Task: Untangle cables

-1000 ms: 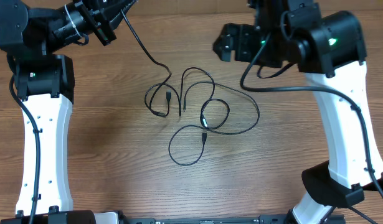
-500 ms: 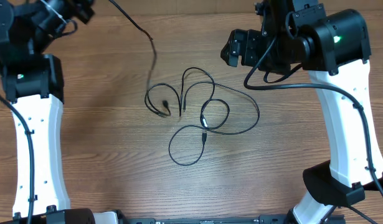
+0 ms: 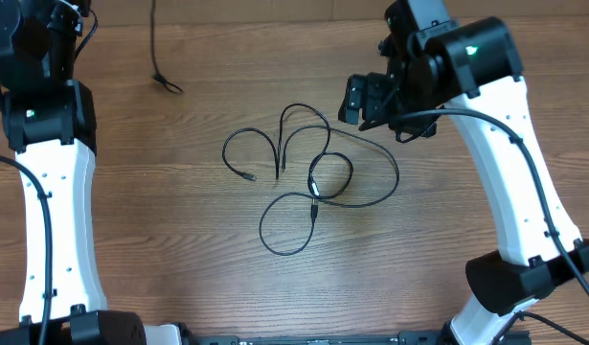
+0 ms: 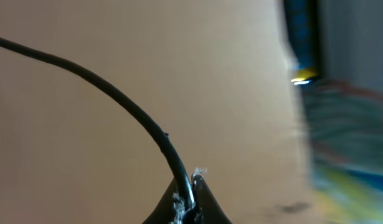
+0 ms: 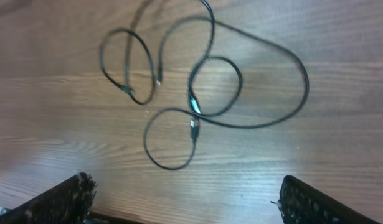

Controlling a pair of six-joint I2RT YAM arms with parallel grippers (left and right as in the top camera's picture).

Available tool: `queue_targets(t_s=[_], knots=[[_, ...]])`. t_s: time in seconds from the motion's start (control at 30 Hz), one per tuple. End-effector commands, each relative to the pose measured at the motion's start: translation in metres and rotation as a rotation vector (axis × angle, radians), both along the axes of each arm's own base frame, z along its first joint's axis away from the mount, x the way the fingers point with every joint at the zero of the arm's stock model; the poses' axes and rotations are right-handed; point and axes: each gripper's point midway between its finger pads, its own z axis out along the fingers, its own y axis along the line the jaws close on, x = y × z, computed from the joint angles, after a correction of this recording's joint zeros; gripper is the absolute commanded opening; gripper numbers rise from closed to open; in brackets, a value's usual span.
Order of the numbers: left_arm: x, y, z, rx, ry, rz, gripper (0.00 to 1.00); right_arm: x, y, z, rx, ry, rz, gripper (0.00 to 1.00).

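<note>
Overhead, your left tool point(image 4: 185, 208) has pulled one cable point(image 3: 153, 38) free to the far left, pinching it tight. Your right tool point(image 5: 188, 190) hangs wide over the other cables point(image 3: 313, 187), looped on the middle tabletop point(image 3: 160, 240). One less to untangle.

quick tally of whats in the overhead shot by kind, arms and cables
robot arms: 2 (left arm, right arm)
lone cable, pinched in the left tool: 1
tangle of looped cables: 1, strands too overlapped to count singly
total: 4
</note>
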Motion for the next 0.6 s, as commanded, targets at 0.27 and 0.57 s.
queue_targets(t_s=[0.27, 0.57], knots=[[0.008, 0.089, -0.207, 0.773, 0.86, 0.333, 0.04, -0.01, -0.002, -0.047, -0.047, 0.094, 0.05, 0.94], [0.01, 0.046, -0.314, 0.768, 1.056, -0.071, 0.04, -0.009, -0.002, -0.056, -0.05, 0.101, 0.05, 0.94]])
